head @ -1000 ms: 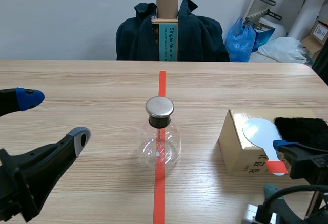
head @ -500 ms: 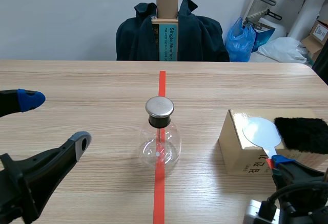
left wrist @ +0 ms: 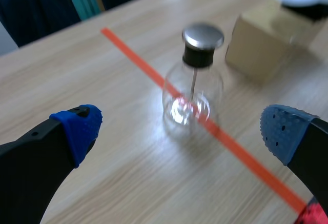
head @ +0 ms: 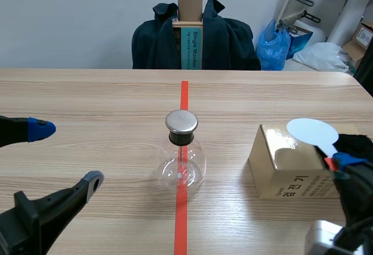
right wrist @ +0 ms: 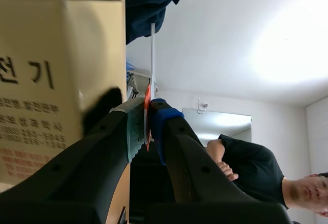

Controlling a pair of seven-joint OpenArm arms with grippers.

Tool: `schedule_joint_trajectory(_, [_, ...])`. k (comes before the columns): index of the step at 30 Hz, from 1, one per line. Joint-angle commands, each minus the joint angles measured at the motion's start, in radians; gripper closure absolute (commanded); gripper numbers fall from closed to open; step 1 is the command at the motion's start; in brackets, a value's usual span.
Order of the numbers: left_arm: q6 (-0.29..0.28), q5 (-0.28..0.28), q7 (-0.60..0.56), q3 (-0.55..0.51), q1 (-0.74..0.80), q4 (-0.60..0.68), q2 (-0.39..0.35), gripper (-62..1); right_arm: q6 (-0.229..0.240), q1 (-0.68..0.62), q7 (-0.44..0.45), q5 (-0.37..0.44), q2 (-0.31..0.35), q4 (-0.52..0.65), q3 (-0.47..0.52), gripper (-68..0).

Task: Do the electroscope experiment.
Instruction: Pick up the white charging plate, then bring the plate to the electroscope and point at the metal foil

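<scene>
Electroscope (head: pixel 181 153) unmoved; paddle (head: pixel 312 131) (in right gripper (right wrist: pixel 147 126)) higher

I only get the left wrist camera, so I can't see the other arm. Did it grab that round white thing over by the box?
Observer: Yes. In the right wrist view the right end effector is shut on the red handle of the white paddle.
Operator: Is it lying on the box?
Observer: No. That same view shows a gap between the paddle and the top of the box, so it is held clear.
</scene>
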Motion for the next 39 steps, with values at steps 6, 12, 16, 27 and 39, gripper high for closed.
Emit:
schedule_joint_trajectory(6, [-0.068,-0.013,0.034,-0.002,-0.143,-0.137,-0.034,-13.2,-0.058,-0.044,0.050,0.174,0.106,0.189,0.172,-0.8])
schedule_joint_trajectory(12, [-0.221,-0.015,-0.033,0.041,-0.342,-0.368,-0.033,-2.1,-0.058,0.024,0.119,0.294,0.104,0.255,0.299,-0.8])
schedule_joint_trajectory(16, [-0.289,0.018,-0.143,0.114,-0.474,-0.545,-0.030,-2.1,-0.058,0.061,0.180,0.369,0.102,0.275,0.342,-0.8])
schedule_joint_trajectory(27, [-0.306,0.181,-0.380,0.392,-0.724,-0.877,0.023,-2.7,-0.058,0.127,0.232,0.474,0.097,0.325,0.351,-0.8])
schedule_joint_trajectory(39, [-0.231,0.277,-0.468,0.520,-0.829,-1.065,0.141,-2.7,0.154,0.328,0.495,0.497,-0.121,0.330,0.331,-0.8])
